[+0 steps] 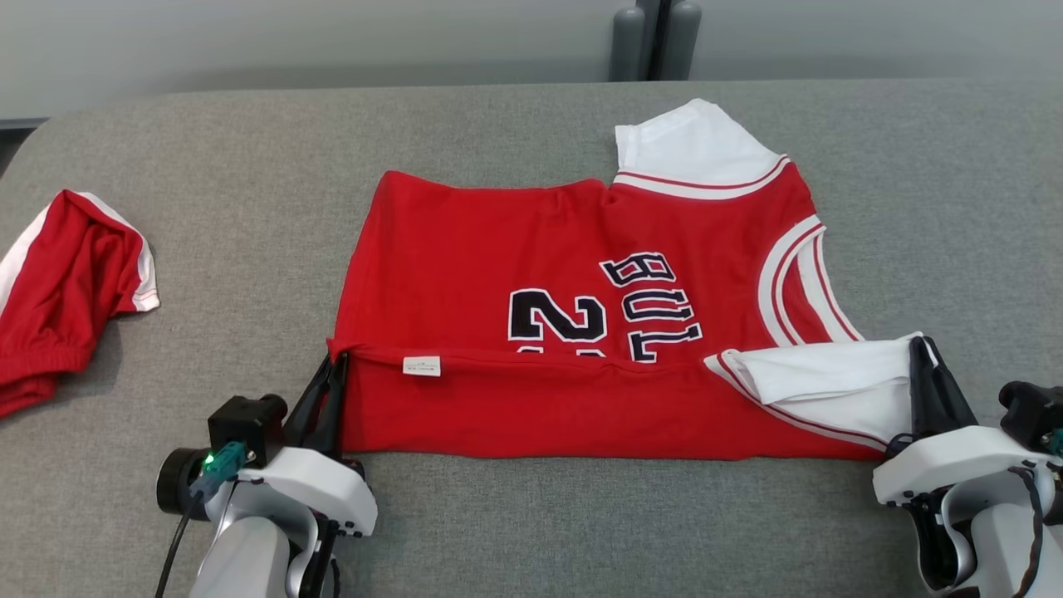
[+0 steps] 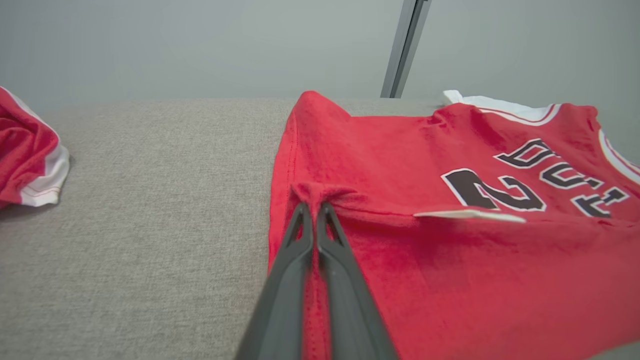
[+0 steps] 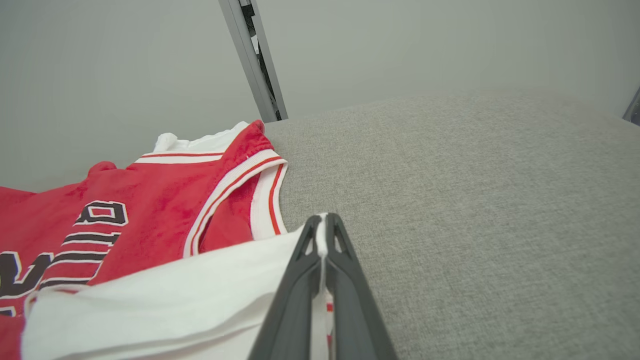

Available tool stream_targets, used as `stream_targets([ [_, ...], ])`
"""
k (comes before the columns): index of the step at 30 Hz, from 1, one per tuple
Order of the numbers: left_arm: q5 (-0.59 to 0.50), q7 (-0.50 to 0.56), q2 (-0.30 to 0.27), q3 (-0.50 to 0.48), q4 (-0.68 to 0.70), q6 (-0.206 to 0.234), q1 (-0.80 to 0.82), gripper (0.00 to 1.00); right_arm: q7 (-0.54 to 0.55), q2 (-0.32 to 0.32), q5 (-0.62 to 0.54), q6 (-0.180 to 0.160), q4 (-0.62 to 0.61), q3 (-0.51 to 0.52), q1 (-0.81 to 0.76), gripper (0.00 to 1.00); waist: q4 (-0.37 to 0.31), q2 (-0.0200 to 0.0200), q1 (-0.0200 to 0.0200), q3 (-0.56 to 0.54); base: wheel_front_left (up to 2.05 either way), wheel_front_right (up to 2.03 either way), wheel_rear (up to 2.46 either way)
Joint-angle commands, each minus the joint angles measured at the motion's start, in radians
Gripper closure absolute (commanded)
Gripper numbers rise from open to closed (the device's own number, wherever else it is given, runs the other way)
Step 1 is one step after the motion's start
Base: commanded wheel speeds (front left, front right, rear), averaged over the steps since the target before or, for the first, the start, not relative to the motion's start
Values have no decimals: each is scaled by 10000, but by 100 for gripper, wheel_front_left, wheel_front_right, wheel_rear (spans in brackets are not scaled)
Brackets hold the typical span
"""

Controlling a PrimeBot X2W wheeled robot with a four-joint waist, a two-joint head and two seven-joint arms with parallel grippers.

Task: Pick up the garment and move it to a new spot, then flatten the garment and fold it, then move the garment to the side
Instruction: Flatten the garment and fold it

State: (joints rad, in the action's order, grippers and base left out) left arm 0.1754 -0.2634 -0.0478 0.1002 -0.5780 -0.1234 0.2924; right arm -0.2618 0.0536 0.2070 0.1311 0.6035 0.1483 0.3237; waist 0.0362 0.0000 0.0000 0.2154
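Left pincer (image 1: 335,365): clamped together on the folded red hem corner of jersey (image 1: 531,274).
Right pincer (image 1: 922,349): clamped together on white shoulder fabric.
Place: lies mid-worktop (image 1: 249,149), near edge folded over the lettering.
Handling: likely soft, light, limp; prone to sag between grips, so best held at corners, taut.
Left edge: second red garment (image 1: 66,282), bunched.

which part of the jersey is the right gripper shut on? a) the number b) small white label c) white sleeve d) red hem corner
c: the right gripper is shut on the white sleeve of the jersey; the left gripper pinches the red hem corner.
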Motion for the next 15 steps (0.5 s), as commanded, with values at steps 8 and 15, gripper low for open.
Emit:
stream_targets([
  [8,-145,-18,-53,-90,-492,3,516,100,-45,32,-164,-6,330,184,495,94,-50,0,0,258,0,0,0],
  [15,79,-18,-54,-278,-315,508,184,0,-45,-2,452,-5,-467,105,535,0,-113,0,0,271,0,0,0],
])
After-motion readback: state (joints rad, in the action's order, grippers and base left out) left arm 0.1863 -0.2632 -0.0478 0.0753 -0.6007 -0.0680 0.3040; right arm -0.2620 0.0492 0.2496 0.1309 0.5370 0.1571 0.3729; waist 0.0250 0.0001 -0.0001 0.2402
